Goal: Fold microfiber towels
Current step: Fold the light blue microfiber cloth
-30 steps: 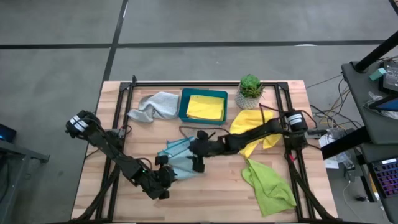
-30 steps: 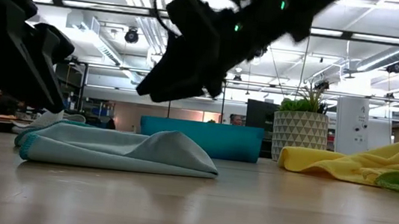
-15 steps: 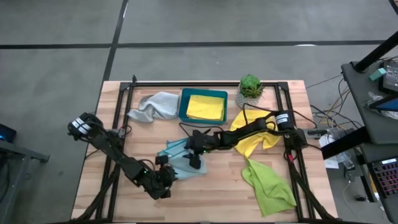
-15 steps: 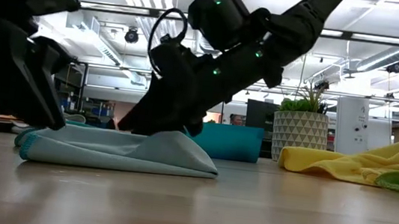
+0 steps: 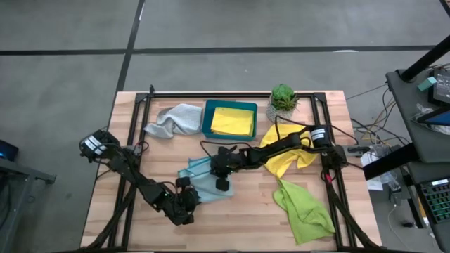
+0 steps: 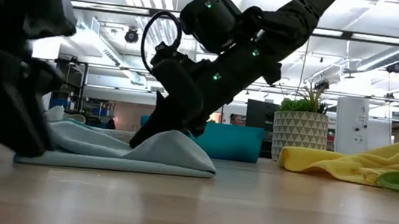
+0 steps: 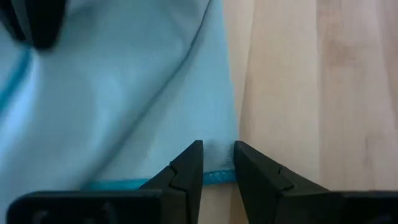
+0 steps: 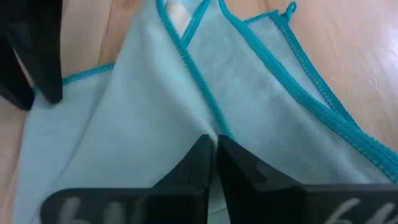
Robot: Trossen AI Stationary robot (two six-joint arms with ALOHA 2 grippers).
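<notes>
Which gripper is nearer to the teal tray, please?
Right. The right gripper is shut on the light blue towel just below the tray; the left gripper is farther.
</notes>
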